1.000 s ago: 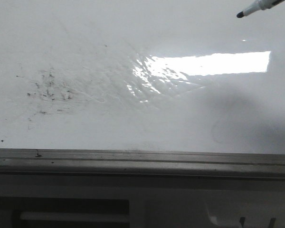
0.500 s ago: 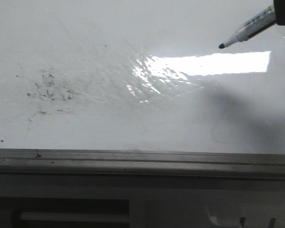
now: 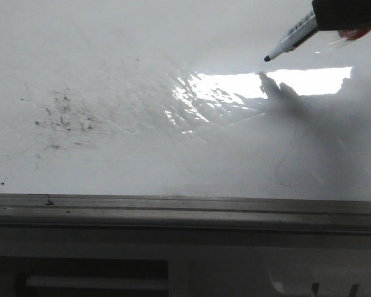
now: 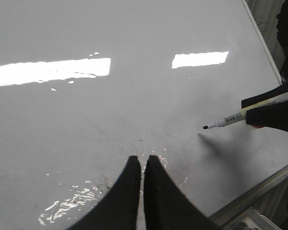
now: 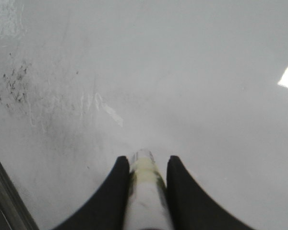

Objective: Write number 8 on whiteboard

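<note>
Whiteboard (image 3: 111, 161) lies flat, carrying only specks and smears; no number 8 is drawn yet. Right tool (image 5: 145, 165) clamps the marker (image 3: 290, 38), tip above the surface, apart from it. Left tool (image 4: 142, 165) is closed, empty. Advice: lower gently until the tip touches, keeping pressure even through both loops.

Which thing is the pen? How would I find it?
Start at the big glossy white whiteboard and look to its far right side. There the right gripper clamps a slim white marker with a black tip, the only thing hanging above the board.
</note>
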Tool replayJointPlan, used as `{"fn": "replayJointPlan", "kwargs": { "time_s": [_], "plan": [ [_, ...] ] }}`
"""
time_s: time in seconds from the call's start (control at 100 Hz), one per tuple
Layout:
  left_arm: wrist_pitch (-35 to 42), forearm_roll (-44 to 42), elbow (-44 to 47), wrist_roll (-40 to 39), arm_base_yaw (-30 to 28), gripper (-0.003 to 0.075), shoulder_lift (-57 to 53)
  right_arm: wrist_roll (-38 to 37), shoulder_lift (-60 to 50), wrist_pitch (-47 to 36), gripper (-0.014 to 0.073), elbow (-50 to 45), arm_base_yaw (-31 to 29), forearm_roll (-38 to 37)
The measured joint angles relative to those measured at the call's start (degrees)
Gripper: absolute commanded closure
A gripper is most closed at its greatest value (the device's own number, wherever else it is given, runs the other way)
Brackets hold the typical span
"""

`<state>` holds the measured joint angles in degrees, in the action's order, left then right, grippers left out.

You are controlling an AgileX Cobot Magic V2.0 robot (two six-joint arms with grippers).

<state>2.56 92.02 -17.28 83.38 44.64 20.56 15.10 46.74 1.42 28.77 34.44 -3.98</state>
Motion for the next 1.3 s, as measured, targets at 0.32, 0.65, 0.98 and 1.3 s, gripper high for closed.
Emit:
{"fn": "replayJointPlan", "kwargs": {
  "time_s": [0.32,0.65,0.98,1.3],
  "plan": [
    [0.0,0.13,0.21,0.0,0.0,0.0741,0.0,0.0,2.62,-0.08,0.0637,0.15,-0.09,-0.22],
    [0.0,0.13,1.09,-0.11,0.0,0.0741,0.0,0.0,5.63,-1.88,0.0637,1.08,-0.09,-0.22],
    [0.0,0.22,2.66,-0.11,0.0,0.0741,0.0,-0.15,5.67,1.12,0.0637,1.85,0.47,-0.22],
    [0.0,0.22,2.66,-0.11,0.0,0.0741,0.0,-0.15,5.54,5.98,0.0637,1.85,2.88,-0.35]
  ]
}}
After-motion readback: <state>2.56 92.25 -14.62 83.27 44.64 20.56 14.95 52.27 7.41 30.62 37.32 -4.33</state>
